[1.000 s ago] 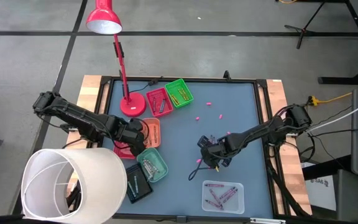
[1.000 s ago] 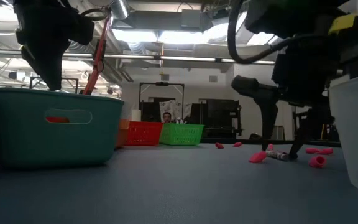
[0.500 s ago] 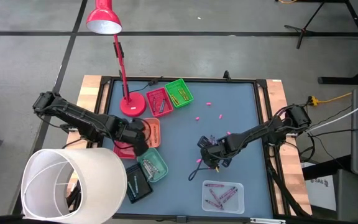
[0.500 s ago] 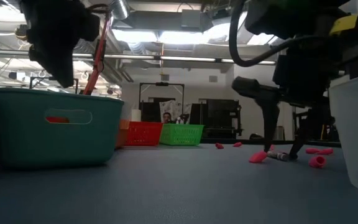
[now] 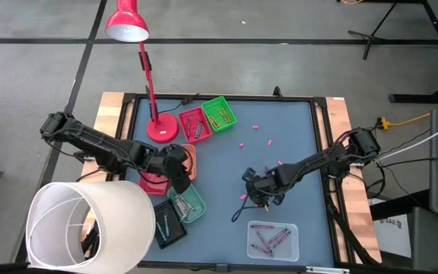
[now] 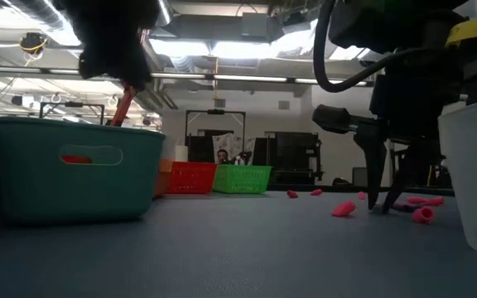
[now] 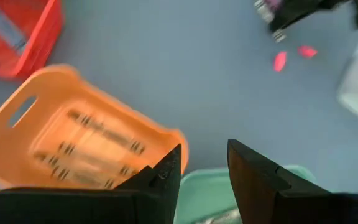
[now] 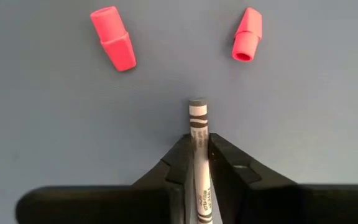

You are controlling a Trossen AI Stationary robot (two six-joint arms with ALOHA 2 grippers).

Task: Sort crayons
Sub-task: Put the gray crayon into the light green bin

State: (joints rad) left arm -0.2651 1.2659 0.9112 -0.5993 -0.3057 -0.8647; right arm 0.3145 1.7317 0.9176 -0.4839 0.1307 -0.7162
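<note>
Where the high view looks down, right hand (image 5: 255, 195) low on the desk (image 5: 280, 114), left hand (image 5: 179, 176) over the trays. Low view: right hand tips at desk. Right wrist view: fingers (image 8: 178, 165) pinching a grey crayon (image 8: 199, 134), its end jutting forward. Left wrist view: left hand (image 7: 202, 163) parted, empty.

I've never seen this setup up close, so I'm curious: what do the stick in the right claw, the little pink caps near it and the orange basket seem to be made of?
The crayon in the right gripper: probably wax in a matte paper wrapper, judging by its printed bands. The pink caps: look like soft matte rubber, hollow at one end, possibly erasers. The orange basket: likely smooth moulded plastic, with a cut-out handle slot.
</note>
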